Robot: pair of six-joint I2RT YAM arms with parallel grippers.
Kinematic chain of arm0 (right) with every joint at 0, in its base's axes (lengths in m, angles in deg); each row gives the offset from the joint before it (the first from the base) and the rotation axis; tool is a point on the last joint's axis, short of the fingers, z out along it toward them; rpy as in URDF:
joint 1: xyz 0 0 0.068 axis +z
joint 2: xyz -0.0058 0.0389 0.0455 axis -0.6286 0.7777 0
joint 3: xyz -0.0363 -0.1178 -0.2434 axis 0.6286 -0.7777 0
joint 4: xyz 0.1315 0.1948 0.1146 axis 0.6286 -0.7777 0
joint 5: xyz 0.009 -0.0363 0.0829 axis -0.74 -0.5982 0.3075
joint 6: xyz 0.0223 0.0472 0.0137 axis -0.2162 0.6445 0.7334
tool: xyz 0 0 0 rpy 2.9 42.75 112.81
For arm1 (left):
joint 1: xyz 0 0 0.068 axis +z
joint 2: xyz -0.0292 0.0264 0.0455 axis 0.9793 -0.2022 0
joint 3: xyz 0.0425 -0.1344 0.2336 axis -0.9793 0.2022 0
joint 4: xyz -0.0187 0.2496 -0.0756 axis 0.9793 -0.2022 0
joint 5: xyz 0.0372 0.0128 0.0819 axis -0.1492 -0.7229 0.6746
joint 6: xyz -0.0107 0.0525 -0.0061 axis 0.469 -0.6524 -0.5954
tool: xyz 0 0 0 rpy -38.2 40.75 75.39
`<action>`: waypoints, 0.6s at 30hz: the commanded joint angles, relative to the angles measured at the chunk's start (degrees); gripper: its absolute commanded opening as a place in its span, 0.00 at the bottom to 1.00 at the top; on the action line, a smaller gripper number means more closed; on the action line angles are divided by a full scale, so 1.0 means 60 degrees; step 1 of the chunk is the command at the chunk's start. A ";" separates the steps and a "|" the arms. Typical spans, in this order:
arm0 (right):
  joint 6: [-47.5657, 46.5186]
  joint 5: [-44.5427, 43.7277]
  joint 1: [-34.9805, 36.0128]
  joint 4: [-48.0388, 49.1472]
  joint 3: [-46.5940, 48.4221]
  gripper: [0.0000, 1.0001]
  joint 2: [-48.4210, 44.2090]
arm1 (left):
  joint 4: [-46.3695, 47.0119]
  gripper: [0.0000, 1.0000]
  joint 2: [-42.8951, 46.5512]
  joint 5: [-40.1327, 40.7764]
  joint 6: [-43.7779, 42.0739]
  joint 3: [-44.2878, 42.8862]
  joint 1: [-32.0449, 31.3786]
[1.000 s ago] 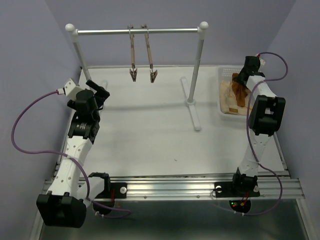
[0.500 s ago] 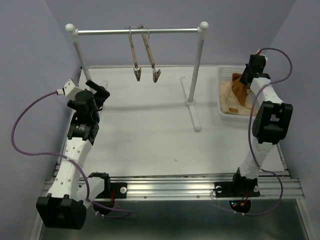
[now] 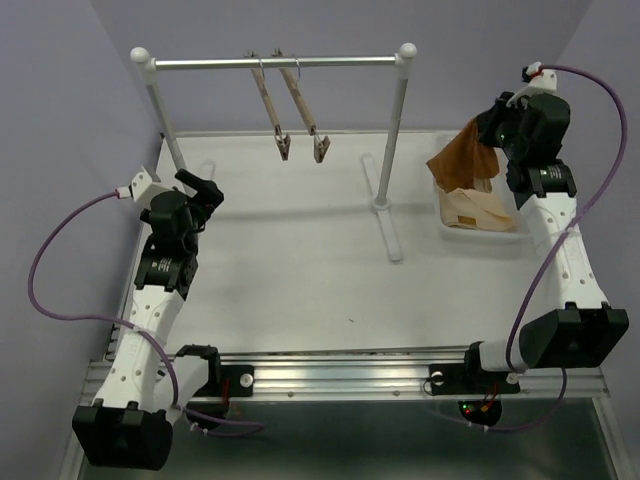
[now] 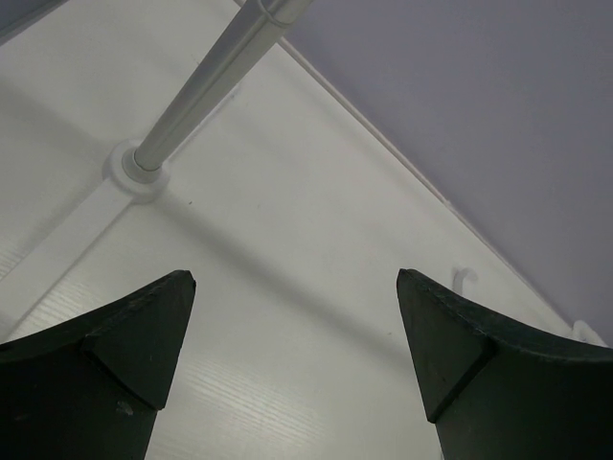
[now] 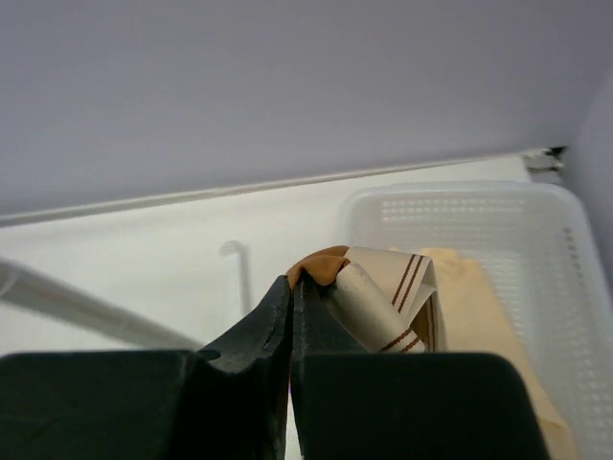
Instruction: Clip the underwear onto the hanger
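The rust-brown underwear (image 3: 462, 158) hangs in the air over the white basket (image 3: 443, 222), pinched at its top corner by my right gripper (image 3: 490, 133). In the right wrist view that gripper (image 5: 292, 287) is shut on a fold of the underwear (image 5: 324, 266), with the tan striped waistband (image 5: 388, 292) beside the fingers. Two wooden hangers (image 3: 272, 110) (image 3: 304, 110) with metal clips hang tilted from the steel rail (image 3: 275, 62), far left of the cloth. My left gripper (image 3: 203, 189) is open above the table's left side, and nothing lies between its fingers (image 4: 144, 335).
Pale cream garments (image 3: 478, 207) lie in the basket at the back right. The rail's right post (image 3: 392, 130) and its foot (image 3: 382, 208) stand between basket and hangers. The left post (image 4: 206, 81) rises near my left gripper, with the purple wall close behind.
My right gripper shut on the underwear and lifted it out of the basket, swinging up. The hangers swing on the rail. The left arm shifted slightly.
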 commanded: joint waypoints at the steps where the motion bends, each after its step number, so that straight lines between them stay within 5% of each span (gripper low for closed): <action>1: 0.0356 0.2105 0.0876 -0.0090 -0.0218 0.01 -0.0739 | 0.0085 0.99 0.0469 -0.0182 0.0051 0.0146 0.0008; 11: 0.1456 0.5374 0.2035 0.0465 -0.2047 0.01 -0.2014 | -0.0046 0.99 0.0601 -0.0562 0.0241 0.0483 0.0008; 18: 0.1822 0.4952 0.3674 0.0713 -0.2575 0.01 -0.1708 | -0.0309 0.99 0.0674 -0.0709 0.0504 0.0703 0.0008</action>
